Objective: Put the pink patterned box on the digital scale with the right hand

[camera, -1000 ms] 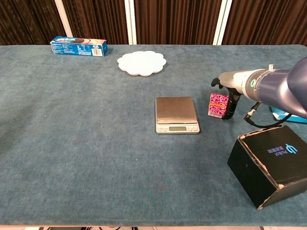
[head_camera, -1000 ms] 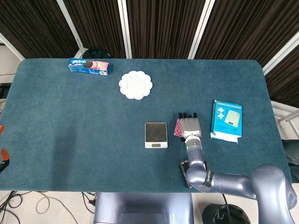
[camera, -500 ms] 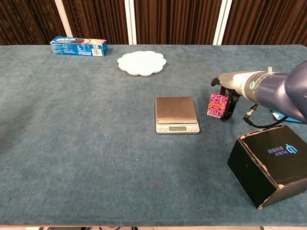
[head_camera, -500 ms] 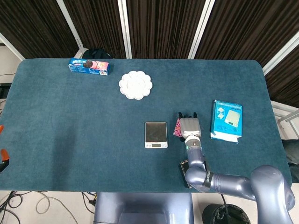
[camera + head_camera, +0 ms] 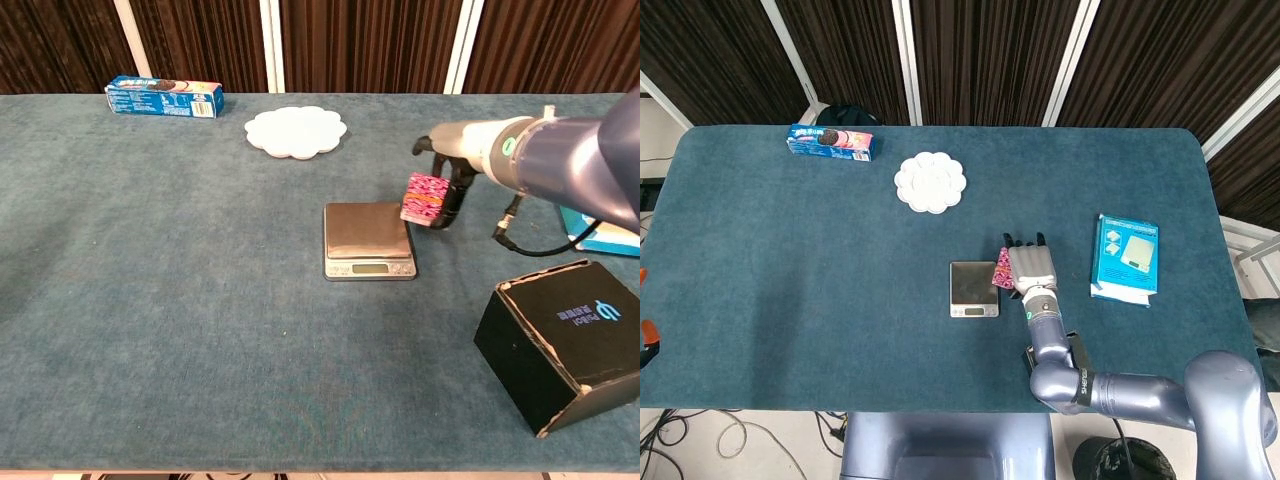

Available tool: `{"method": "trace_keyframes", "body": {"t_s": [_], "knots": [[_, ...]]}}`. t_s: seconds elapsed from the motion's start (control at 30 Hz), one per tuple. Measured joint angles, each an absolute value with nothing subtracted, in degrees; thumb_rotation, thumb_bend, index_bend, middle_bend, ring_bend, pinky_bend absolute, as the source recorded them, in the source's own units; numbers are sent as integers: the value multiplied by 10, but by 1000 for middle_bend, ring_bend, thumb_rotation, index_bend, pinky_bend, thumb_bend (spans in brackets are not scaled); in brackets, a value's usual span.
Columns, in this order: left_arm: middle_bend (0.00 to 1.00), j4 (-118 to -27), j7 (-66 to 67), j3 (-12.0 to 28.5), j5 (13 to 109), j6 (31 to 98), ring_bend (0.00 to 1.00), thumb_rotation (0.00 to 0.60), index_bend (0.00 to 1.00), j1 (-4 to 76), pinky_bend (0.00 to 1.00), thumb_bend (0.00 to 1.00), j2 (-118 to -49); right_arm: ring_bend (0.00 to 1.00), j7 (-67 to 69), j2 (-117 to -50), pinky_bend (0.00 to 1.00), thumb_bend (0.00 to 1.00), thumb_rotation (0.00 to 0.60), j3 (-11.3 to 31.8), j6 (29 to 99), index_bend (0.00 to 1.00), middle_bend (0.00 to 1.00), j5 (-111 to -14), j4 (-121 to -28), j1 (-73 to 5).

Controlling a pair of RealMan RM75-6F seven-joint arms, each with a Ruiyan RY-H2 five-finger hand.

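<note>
My right hand (image 5: 1033,265) (image 5: 447,187) grips the pink patterned box (image 5: 1004,268) (image 5: 425,200) and holds it lifted off the table, tilted, at the right edge of the digital scale (image 5: 973,288) (image 5: 366,238). The scale is a small silver platform with a display at its front, and nothing lies on it. In the chest view the box hangs just above the scale's right rear corner. My left hand just shows at the far left edge of the head view.
A white flower-shaped plate (image 5: 930,182) (image 5: 296,131) lies behind the scale. A blue cookie box (image 5: 830,142) (image 5: 164,97) sits at the far left. A blue scale carton (image 5: 1125,257) lies at the right. A black box (image 5: 565,338) stands near the front right.
My right hand has lifted the pink box off the table and carried it left, from a gap beside the scale to the scale's right edge.
</note>
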State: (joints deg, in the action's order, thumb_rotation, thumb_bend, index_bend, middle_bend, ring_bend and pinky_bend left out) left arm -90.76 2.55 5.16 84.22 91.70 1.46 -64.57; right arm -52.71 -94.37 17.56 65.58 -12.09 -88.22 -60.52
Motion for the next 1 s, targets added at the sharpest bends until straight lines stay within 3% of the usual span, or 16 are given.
{"method": "trace_keyframes", "body": {"t_s": [0.73, 0.9, 1.0], "knots": [[0, -906, 20, 53, 840, 918, 0, 600, 56, 13, 0, 664, -644, 236, -533, -1008, 8, 308, 600, 183, 667, 0, 329, -147, -871, -640], [0, -906, 22, 53, 842, 919, 0, 600, 56, 13, 0, 664, -645, 81, -543, -1010, 0, 309, 600, 184, 668, 0, 113, -137, -875, -643], [0, -906, 21, 54, 840, 920, 0, 600, 56, 12, 0, 664, -645, 39, -554, -1010, 0, 308, 600, 184, 665, 0, 52, -122, -877, -646]]}}
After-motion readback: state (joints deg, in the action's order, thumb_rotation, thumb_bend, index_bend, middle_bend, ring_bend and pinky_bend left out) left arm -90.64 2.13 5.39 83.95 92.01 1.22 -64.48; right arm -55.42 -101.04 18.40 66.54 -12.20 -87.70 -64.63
